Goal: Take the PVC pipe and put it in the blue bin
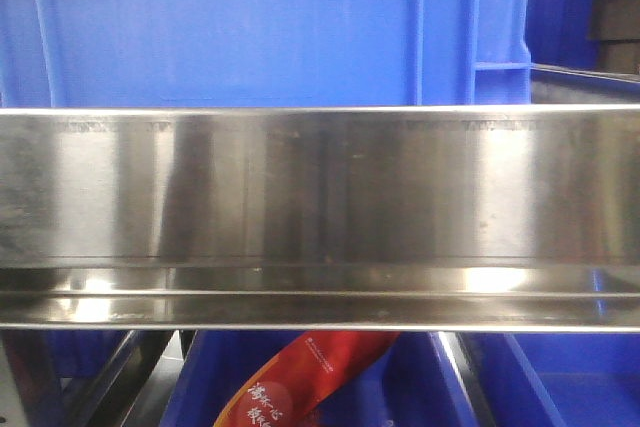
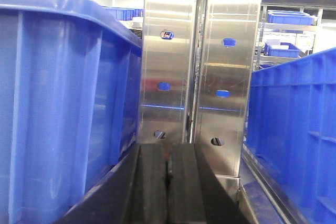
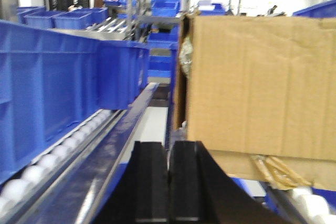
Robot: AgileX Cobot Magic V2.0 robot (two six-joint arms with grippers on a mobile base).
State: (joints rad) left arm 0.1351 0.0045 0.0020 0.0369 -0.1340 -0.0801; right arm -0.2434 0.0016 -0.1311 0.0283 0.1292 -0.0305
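Observation:
The PVC pipe is out of view in every frame. My left gripper (image 2: 168,148) is shut and empty, its black fingers together, pointing at a steel upright (image 2: 202,61) between two blue bins: one close on the left (image 2: 63,103), one on the right (image 2: 294,129). My right gripper (image 3: 169,145) is shut and empty, held above a roller lane, with a long blue bin (image 3: 63,82) on its left and a cardboard box (image 3: 257,82) on its right. In the front view a large blue bin (image 1: 270,22) stands behind a steel rail (image 1: 320,207).
White rollers (image 3: 47,161) run along the lane below the right gripper. Yellowish strapping (image 3: 278,171) lies under the cardboard box. Below the steel rail, blue bins hold a red packet (image 1: 300,382). Racks of blue bins (image 3: 157,3) stand in the background.

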